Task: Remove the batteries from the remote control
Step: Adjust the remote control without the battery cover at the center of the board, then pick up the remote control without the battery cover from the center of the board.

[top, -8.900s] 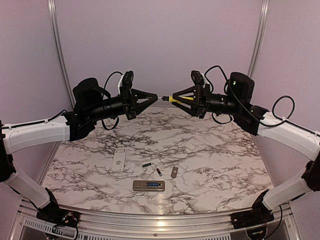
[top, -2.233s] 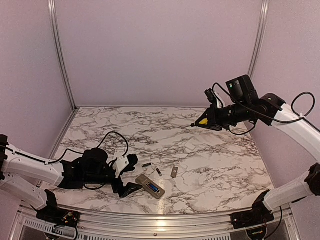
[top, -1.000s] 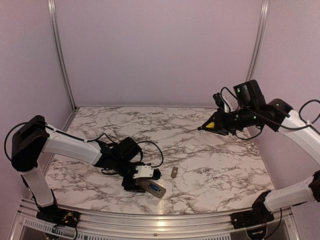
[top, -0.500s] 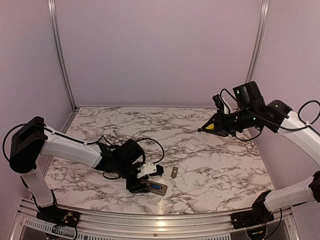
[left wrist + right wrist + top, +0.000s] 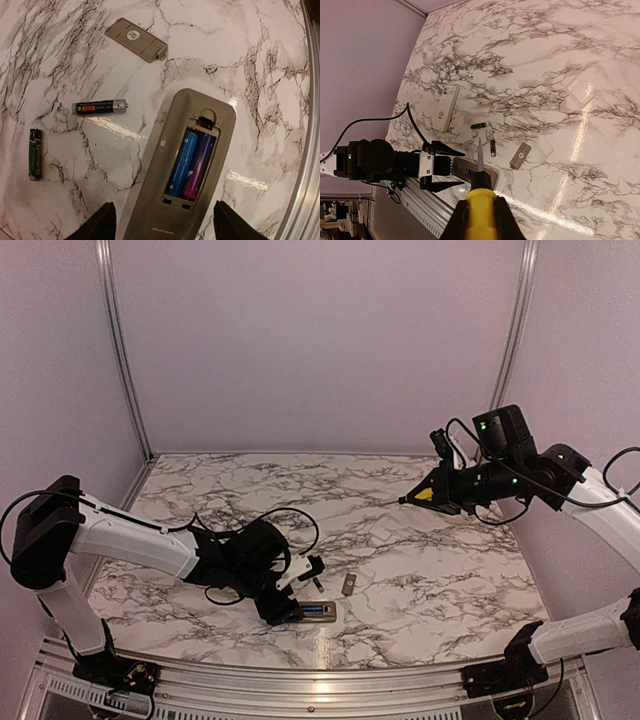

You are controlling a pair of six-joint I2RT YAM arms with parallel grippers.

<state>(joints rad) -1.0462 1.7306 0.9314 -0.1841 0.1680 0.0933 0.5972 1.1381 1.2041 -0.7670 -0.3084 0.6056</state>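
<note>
Nearest the front rail (image 5: 306,150) of the table (image 5: 260,55), the left claw (image 5: 165,231) stands open with one finger on either side of the remote (image 5: 156,175) at its near end, and it holds nothing. Whether the fingertips touch the casing I cannot tell from this angle. The remote lies back-up with its compartment uncovered. Two batteries, a blue battery (image 5: 182,161) and a purple battery (image 5: 199,165), sit side by side inside it.

The remote is close to the rail, so an off-centre squeeze would likely swivel it on the glossy marble or push it against the edge instead of pinning it. Tipping it to shake the cells out risks them rolling away, since they are round and the surface is smooth.

Just beyond, a loose battery (image 5: 99,107) and a second loose battery (image 5: 35,153) lie on the marble, apart from each other. A sweep of the left arm could knock either one into a roll. The cover plate (image 5: 136,40) lies to the right, clear of them.

Farthest off and high above the table, the right claw (image 5: 438,490) is clamped on a yellow screwdriver (image 5: 480,190) whose blade points toward the work area. If it comes down while the left claw straddles the remote, the two could collide. A hard pry could also flick a battery out uncontrolled.
</note>
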